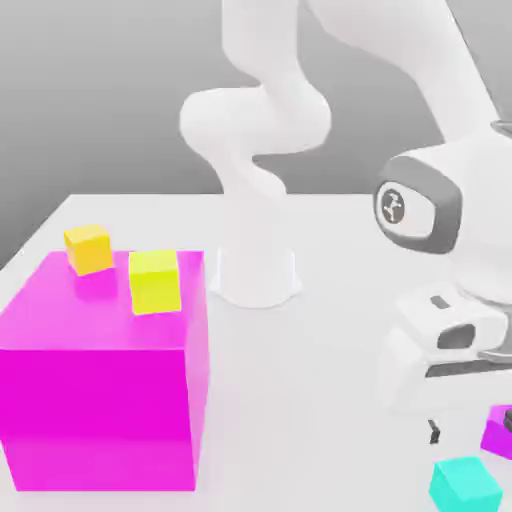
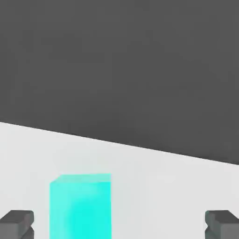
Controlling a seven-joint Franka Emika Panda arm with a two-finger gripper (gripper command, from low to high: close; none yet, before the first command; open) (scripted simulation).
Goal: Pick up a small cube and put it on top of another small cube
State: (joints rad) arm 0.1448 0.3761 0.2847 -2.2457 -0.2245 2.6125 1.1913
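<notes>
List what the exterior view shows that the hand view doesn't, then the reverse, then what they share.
Exterior view: the big magenta block, the orange cube and yellow cube on it, the purple cube, and the arm's base.
Hand view: a dark area past the pale surface's straight edge.
Both: the cyan cube, the pale surface and the open gripper.

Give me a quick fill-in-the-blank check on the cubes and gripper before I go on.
The yellow cube and the orange cube rest on the big ____ block.
In the hand view, the cube between the fingertips is ____.
The gripper is ____, not shut.
The cube behind the cyan one in the exterior view is ____.

Missing words: magenta; cyan; open; purple
</notes>
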